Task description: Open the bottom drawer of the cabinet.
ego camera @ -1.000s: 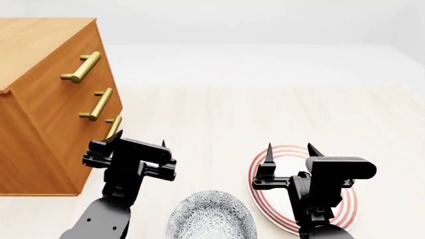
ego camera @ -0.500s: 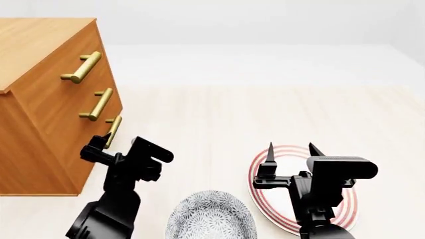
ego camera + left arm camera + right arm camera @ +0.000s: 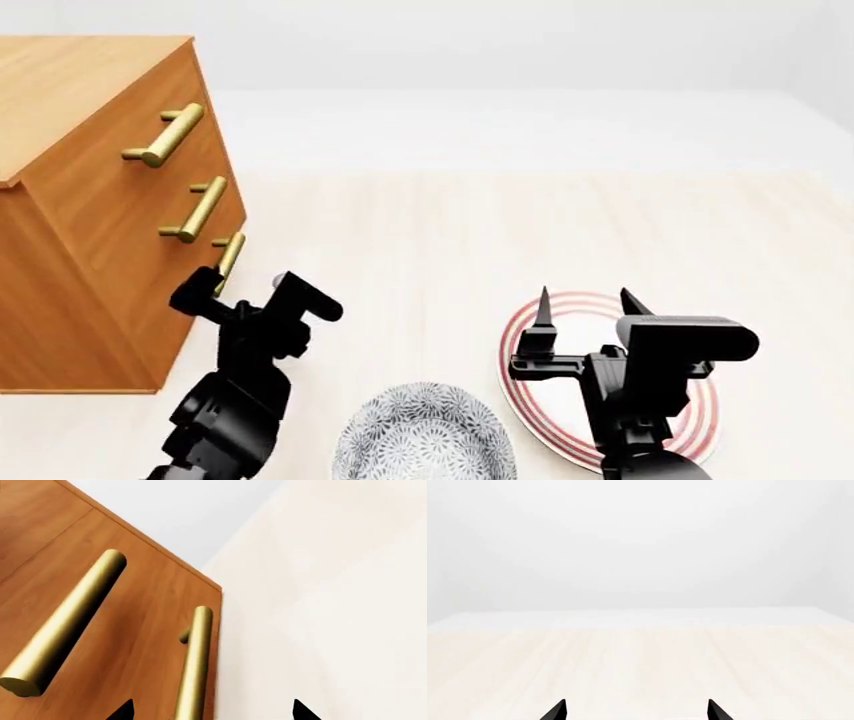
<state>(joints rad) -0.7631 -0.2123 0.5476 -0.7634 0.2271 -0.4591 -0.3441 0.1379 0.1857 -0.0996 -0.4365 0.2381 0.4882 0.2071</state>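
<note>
The orange-brown cabinet (image 3: 80, 200) stands at the left with three brass bar handles. The bottom drawer (image 3: 187, 310) is shut; its handle (image 3: 228, 260) is the lowest one. My left gripper (image 3: 240, 292) is open and right at the lower end of that handle. In the left wrist view the bottom handle (image 3: 195, 665) runs between my left gripper's (image 3: 210, 711) two dark fingertips (image 3: 123, 711), closer to one of them; I cannot tell if they touch it. The middle drawer's handle (image 3: 67, 625) lies beside it. My right gripper (image 3: 583, 302) is open and empty, and it also shows in the right wrist view (image 3: 636, 711).
A grey patterned bowl (image 3: 424, 435) sits on the pale floor near the front, between the arms. A white plate with red rings (image 3: 527, 400) lies under my right gripper. Bare pale floor stretches ahead to a white wall (image 3: 640, 545).
My left gripper has turned and moved up and left toward the cabinet, closing in on the bottom drawer's handle. The right arm has not moved.
</note>
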